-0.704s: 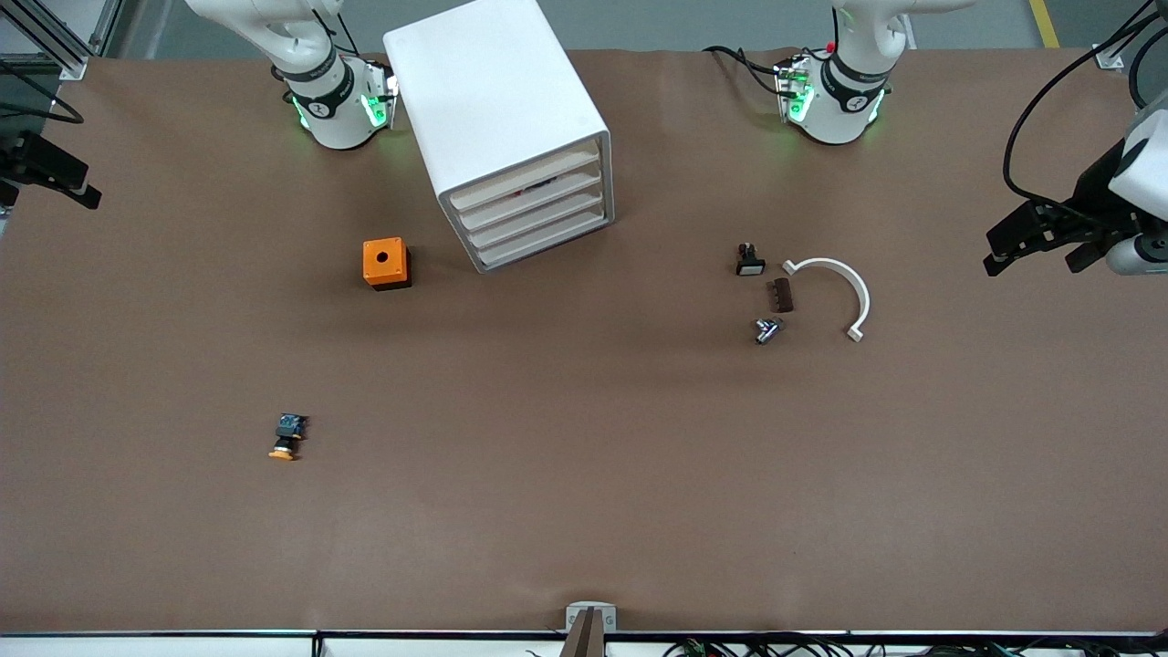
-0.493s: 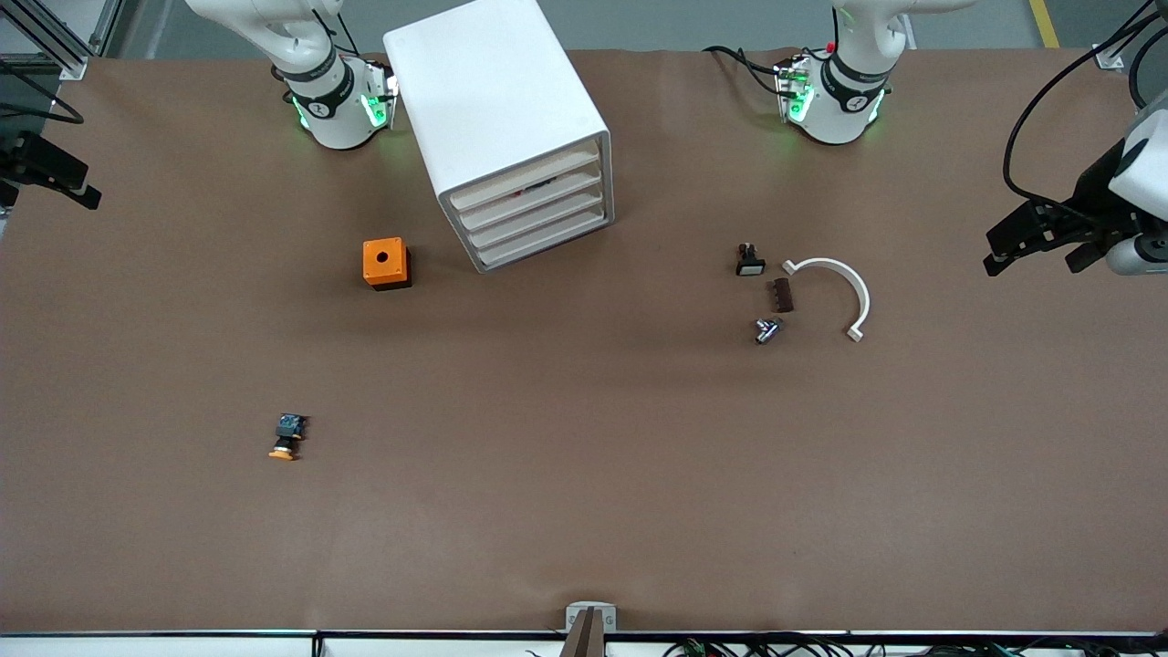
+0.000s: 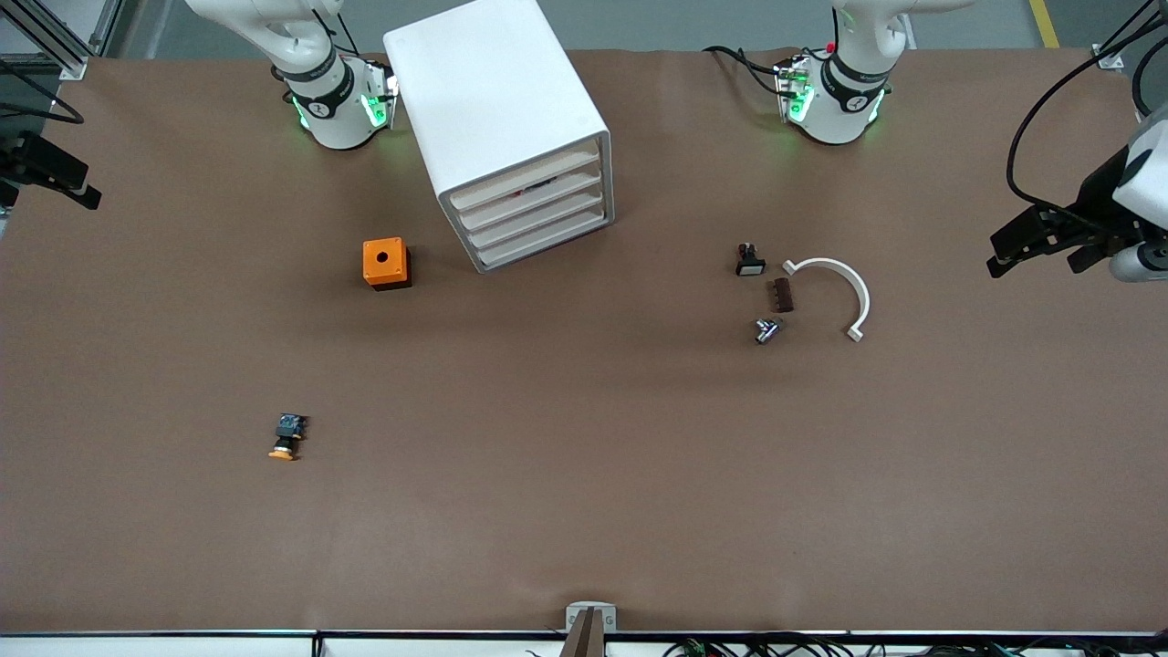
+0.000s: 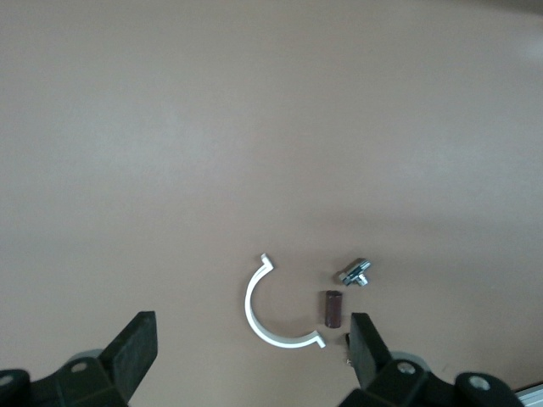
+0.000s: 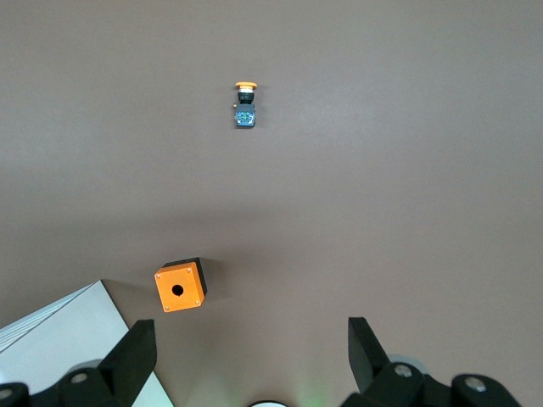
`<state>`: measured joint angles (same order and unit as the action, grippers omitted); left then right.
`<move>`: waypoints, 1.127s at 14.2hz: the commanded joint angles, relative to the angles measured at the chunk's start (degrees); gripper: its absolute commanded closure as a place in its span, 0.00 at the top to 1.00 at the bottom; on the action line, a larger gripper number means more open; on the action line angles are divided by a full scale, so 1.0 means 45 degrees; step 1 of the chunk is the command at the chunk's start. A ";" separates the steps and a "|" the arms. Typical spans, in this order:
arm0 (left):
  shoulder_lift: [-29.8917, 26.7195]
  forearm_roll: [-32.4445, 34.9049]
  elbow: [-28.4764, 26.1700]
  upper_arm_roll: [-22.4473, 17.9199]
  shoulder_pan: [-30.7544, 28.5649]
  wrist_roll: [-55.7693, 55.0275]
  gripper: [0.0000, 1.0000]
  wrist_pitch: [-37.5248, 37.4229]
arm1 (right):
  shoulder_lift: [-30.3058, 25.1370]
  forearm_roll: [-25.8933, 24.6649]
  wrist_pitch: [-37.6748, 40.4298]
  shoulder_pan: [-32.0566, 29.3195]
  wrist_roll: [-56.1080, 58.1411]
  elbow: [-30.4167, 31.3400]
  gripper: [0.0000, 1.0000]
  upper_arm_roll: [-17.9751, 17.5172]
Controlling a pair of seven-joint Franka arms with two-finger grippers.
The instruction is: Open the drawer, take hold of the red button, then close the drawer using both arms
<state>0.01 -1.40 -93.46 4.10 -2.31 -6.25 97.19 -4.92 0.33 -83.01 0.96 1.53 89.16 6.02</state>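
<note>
Brown desk [image 3: 584,474]: cabinet [image 3: 497,109], drawer [image 3: 527,193] closed. Left pincer [image 3: 1027,242], right pincer [image 3: 55,173] open, empty; I see the orange-capped button [image 3: 288,435].

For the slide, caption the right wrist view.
Open right pincer above orange cube, orange-capped button and cabinet corner.

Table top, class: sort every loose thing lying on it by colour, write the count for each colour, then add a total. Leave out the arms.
White: 2, cabinet, curved clip
Orange: 2, cube, orange-capped button
Black: 1, small switch
Brown: 1, small block
Silver: 1, metal fitting
Total: 7
</note>
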 commanded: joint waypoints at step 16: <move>0.5447 -0.0098 0.0242 0.0182 0.2209 -0.4267 1.00 -0.0191 | -0.0294 0.0004 -0.0402 -0.0214 0.0851 0.0284 1.00 -0.0067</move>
<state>23.94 -1.47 -93.52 5.05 4.49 -19.84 97.34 -4.92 0.33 -84.22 0.96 4.40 89.21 6.21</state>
